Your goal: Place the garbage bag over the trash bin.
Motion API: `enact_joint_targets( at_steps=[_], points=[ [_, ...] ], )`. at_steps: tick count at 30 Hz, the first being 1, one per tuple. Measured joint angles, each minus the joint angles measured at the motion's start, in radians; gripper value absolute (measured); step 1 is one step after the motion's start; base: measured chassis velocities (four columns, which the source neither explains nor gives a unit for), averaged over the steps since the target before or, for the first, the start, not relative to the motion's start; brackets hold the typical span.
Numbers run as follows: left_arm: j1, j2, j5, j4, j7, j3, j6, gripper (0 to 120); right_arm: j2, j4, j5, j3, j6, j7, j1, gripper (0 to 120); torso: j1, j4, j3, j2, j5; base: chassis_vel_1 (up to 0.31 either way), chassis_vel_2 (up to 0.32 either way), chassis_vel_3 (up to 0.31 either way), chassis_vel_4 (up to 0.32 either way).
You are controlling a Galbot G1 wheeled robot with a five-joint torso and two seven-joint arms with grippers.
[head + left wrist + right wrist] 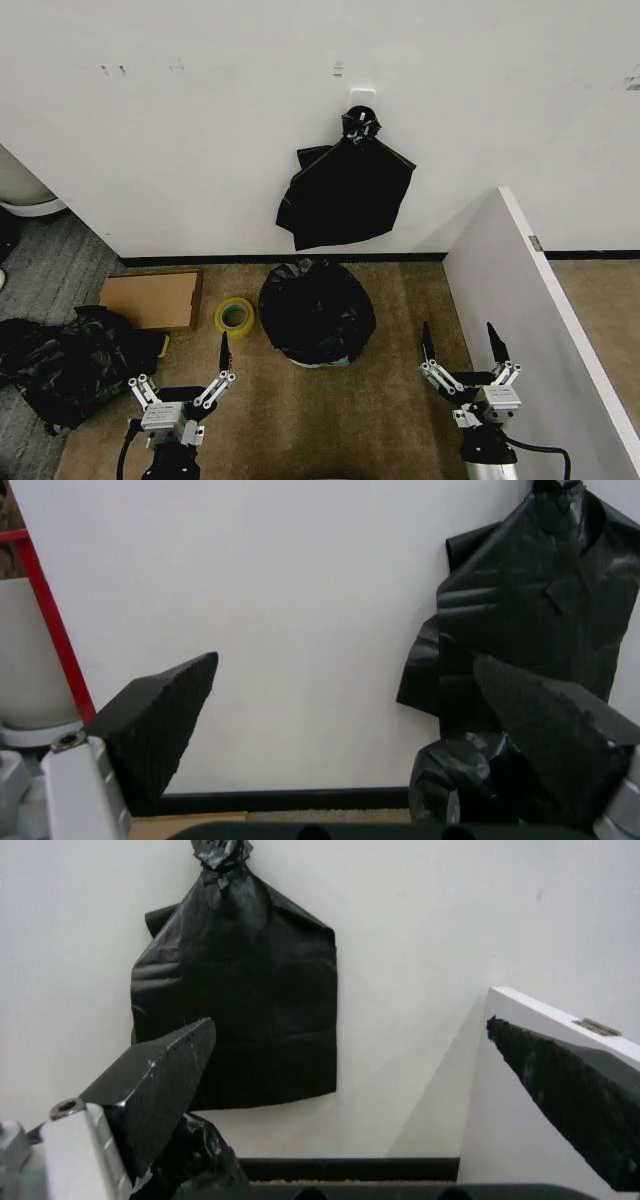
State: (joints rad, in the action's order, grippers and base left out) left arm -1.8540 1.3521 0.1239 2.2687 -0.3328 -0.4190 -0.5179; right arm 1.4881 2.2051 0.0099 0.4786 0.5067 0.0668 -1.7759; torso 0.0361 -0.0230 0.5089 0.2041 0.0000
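Garbage bag (316, 308) draped over trash bin (325, 360), left end effector (181, 378) and right end effector (463, 352) both spread apart, empty, well above floor

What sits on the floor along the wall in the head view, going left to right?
Lumpy black heap → flat cardboard box → yellow tape roll → trash bin covered by the garbage bag → white partition panel.
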Motion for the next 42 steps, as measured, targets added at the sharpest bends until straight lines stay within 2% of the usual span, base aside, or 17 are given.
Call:
enact_joint_targets(
  at_steps=[42],
  points=[
    [0.000,0.000,-0.001,-0.001,0.000,0.000,0.000,100,0.000,0.000,0.000,0.000,-0.001,0.000,0.000,100,0.000,0.0000,0.000,0.000,0.0000,0.000,0.000,0.000,0.000]
  ],
)
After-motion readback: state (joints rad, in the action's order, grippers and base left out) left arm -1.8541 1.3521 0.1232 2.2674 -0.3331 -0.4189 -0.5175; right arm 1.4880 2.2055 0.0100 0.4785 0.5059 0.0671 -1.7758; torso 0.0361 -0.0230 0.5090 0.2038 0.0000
